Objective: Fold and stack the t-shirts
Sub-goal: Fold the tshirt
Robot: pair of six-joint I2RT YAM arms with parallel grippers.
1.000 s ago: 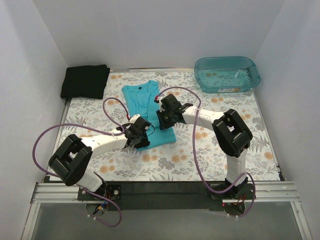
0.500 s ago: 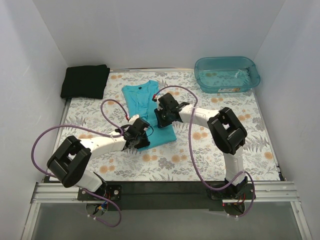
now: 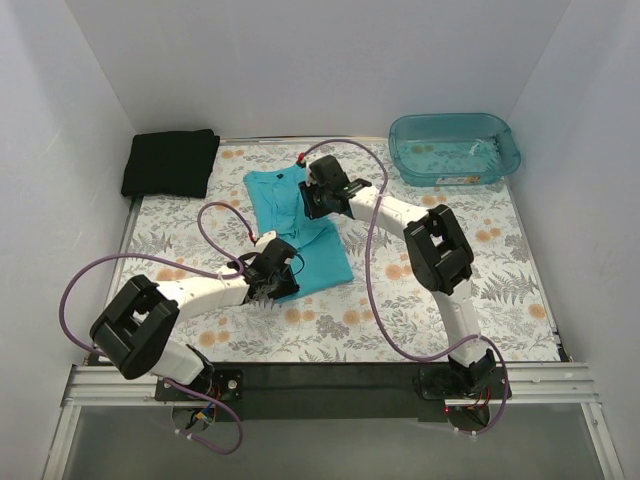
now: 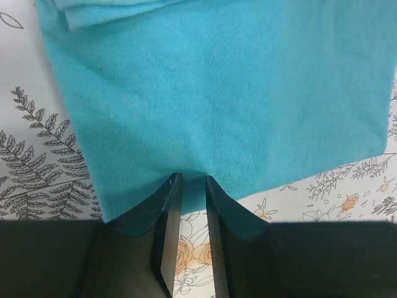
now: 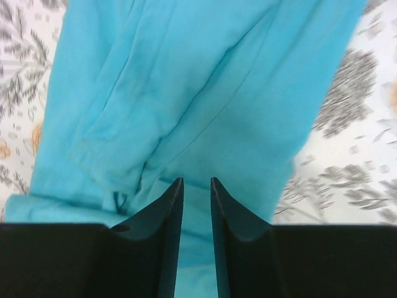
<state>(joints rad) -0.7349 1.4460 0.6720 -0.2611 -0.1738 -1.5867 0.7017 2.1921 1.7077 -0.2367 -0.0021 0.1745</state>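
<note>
- Your black t-shirt (image 3: 170, 163) lies folded in the far left corner;
- your left gripper (image 4: 191, 179), jaws narrow, is at the near hem of the turquoise t-shirt (image 3: 318, 258) mid-bench;
- your right gripper (image 5: 196, 181), jaws narrow on turquoise cloth, sits near that shirt's collar end;
- the teal tub (image 3: 405, 160) stands in the far right corner.
</note>
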